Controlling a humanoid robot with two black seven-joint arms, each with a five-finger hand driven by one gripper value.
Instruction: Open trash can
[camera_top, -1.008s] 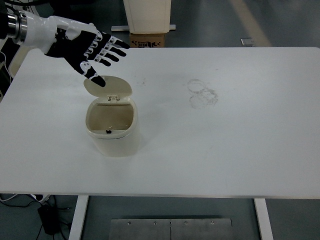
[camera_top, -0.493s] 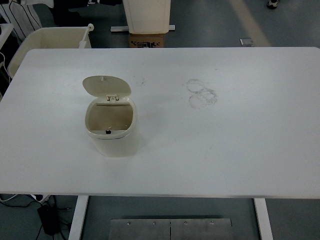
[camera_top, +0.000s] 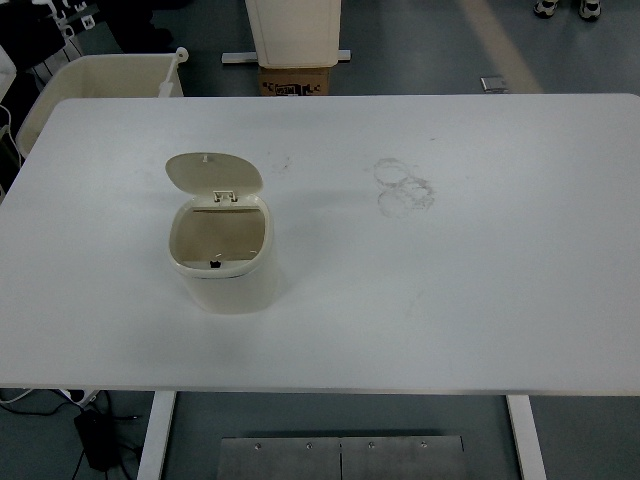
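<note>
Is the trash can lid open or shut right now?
Open. The lid is flipped back on its hinge, and the trash can interior shows from above.

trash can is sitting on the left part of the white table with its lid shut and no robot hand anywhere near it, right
Not quite: the lid is open, not shut. The top view shows it swung up and back on its hinge, with the inside of the trash can exposed. The rest holds: the can stands on the left part of the white table, and no robot hand is near it.
</note>
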